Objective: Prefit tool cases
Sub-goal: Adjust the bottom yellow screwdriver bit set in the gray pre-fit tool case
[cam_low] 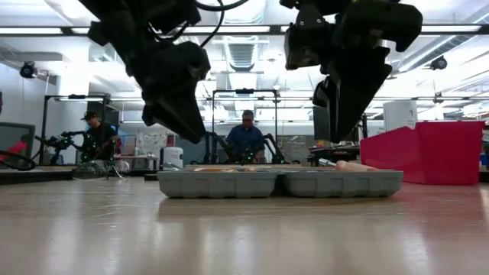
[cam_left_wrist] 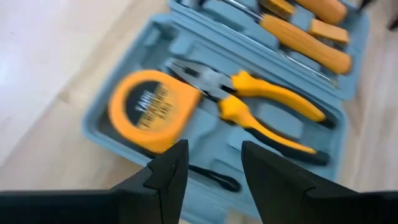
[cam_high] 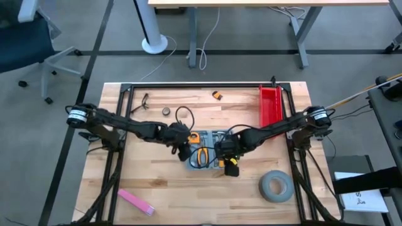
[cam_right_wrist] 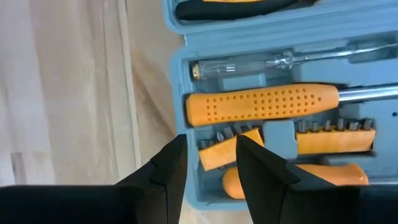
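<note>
The blue-grey tool case (cam_high: 204, 150) lies open and flat on the wooden table, both halves up (cam_low: 279, 183). Its recesses hold a yellow tape measure (cam_left_wrist: 149, 109), yellow-handled pliers (cam_left_wrist: 261, 102), an orange-handled screwdriver (cam_right_wrist: 261, 104) and an orange bit holder (cam_right_wrist: 227, 152). My left gripper (cam_high: 183, 149) hangs open over the case's left half, above the tape measure (cam_left_wrist: 214, 152). My right gripper (cam_high: 227, 162) hangs open over the right half, above the bit holder (cam_right_wrist: 211, 146). In the low view both grippers are clear above the case.
A red bin (cam_high: 271, 103) stands at the back right, close to the case. A grey tape roll (cam_high: 276, 186) lies front right and a pink flat piece (cam_high: 135, 202) front left. Small loose parts (cam_high: 166, 111) lie toward the far edge. People sit beyond the table (cam_low: 246, 137).
</note>
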{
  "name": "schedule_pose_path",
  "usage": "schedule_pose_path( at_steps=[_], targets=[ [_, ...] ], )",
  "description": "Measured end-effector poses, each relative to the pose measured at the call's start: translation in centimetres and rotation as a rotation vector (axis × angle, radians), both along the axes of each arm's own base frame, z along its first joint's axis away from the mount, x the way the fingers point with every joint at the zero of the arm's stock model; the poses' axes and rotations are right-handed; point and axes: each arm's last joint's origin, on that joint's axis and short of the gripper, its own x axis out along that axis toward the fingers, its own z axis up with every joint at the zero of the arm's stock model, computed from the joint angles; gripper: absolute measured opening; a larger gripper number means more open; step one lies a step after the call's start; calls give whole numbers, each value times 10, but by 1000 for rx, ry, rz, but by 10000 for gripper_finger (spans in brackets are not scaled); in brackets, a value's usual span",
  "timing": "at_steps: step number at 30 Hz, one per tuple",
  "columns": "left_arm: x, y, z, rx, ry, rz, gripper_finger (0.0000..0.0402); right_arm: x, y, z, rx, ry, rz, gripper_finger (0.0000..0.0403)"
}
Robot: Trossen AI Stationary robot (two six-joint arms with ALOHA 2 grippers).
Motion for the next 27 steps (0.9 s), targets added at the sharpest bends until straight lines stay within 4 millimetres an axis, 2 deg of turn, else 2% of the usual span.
schedule_pose_path(
  at_steps=[10, 19, 27],
  targets=[
    [1, 16, -1, 22, 9, 2, 159, -11, -2, -3, -30, -24, -61, 128],
    [11, 16, -25, 19, 62, -31, 149, -17, -2, -4, -12, -75, -102, 115],
    [12, 16, -32, -3, 109, -33, 156, -19, -2, -3, -14, -70, -110, 109]
  ],
)
